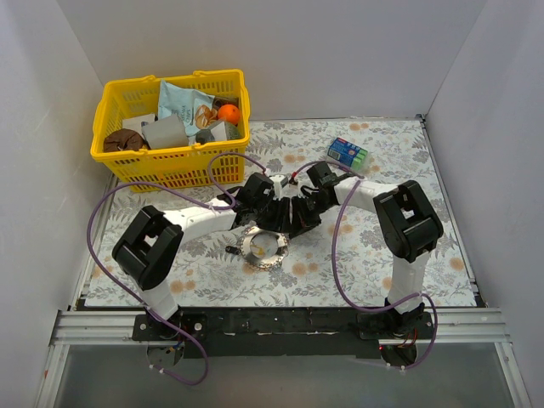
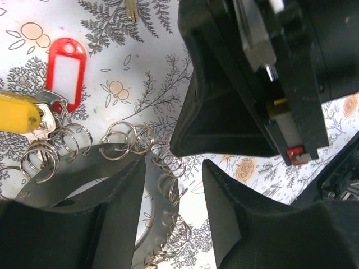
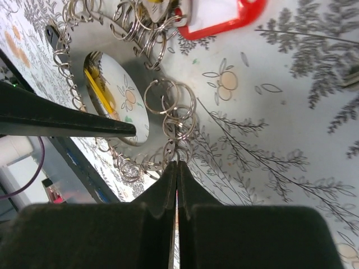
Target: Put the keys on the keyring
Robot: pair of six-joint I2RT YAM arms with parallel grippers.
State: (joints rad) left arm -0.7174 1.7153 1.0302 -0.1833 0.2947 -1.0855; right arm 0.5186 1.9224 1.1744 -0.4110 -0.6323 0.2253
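Note:
The keyring (image 1: 265, 262) is a flat grey metal hoop edged with several small split rings, lying mid-table (image 3: 78, 61). A yellow-headed key (image 2: 17, 112) and a red tag (image 2: 66, 67) hang on its rim. My left gripper (image 2: 173, 165) stands open, its fingers astride the hoop's edge (image 2: 156, 226). My right gripper (image 3: 178, 163) is shut, its tips pinching one small split ring on the near rim. From above, both grippers (image 1: 285, 219) meet just behind the hoop. One left finger (image 3: 67, 120) shows across the hoop in the right wrist view.
A yellow basket (image 1: 174, 166) with a packet, an orange and other items stands at the back left. A blue-green packet (image 1: 348, 153) lies at the back right. Purple cables (image 1: 340, 255) loop off both arms. White walls close in the flowered cloth.

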